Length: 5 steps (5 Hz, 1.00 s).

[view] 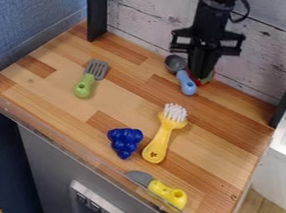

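"Where's that red-and-green thing [209, 78]?"

"Beyond the yellow brush [159, 142], partly hidden by the gripper [199, 76]; can't tell whether that's wide, narrow or holding it."

"And the blue-handled scoop [187, 83]?"

"Beyond the brush too, so slow, straight moves should avoid nudging it."

End effector [200, 77] beside blue-handled spoon [186, 83]
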Available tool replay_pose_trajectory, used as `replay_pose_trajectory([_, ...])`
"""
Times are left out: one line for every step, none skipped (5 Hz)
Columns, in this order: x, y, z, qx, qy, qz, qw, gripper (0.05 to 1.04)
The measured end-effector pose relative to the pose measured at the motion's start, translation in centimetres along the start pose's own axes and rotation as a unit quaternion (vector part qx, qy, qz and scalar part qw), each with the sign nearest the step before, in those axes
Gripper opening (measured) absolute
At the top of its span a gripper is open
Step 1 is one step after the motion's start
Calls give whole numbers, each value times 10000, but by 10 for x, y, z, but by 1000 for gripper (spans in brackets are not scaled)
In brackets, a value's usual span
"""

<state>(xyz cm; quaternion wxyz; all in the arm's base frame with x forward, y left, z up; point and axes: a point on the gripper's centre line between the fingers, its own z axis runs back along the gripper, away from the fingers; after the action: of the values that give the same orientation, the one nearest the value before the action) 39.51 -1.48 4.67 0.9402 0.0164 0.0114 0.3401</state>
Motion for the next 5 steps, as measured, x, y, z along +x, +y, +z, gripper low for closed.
replay_pose_trajectory([-6, -6, -18, -33, 79, -248, 9997, 568])
replay_pose_trajectory([-9, -6, -32, -97, 131, -17, 9999, 868])
replay_pose_trajectory([-6, -7, -37, -213, 131, 603, 9979, 938])
replay_pose_trajectory([-9, -6, -39, -309, 110, 1170, 9926, 673])
replay_pose_trajectory([-10, -6, -40, -366, 84, 1470, 9884, 381])
